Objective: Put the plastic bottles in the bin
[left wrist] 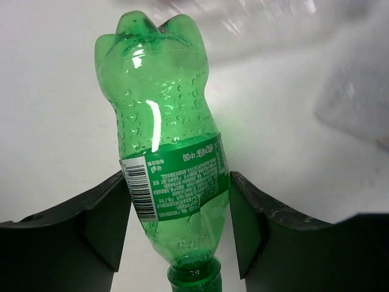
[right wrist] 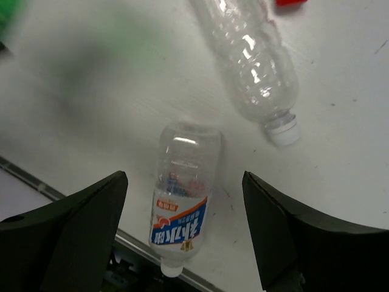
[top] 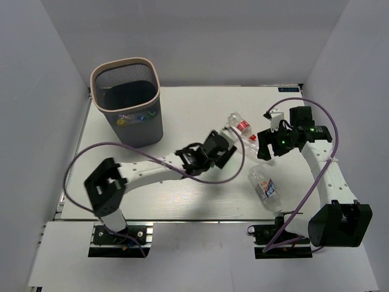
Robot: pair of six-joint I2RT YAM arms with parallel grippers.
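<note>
The green bottle (left wrist: 164, 152) looks empty, so I judge it very light, thin-walled and easy to dent. Its skin is smooth and beaded with droplets, so likely slick. The best hold is where the label wraps it, near the neck, where the wall is stiffer and the paper gives some grip. A hard squeeze could buckle it or make it pop out.

The left gripper (left wrist: 178, 201) is clamped there now, its pads touching both sides of the label. The cap end is at the bottom of the wrist view and the base points to the top. It is off the table (top: 200, 201).

In the top view the left arm reaches from lower left to the centre of the frame, low and well right of the bin (top: 143, 131) at upper left.

The right gripper (right wrist: 184, 179) is spread wide and holds nothing. It hangs over the blue-label bottle (right wrist: 182, 207), with a clear bottle (right wrist: 255, 61) lying beyond it at the upper right of that wrist view. The right arm bends up from lower right towards right of centre.
</note>
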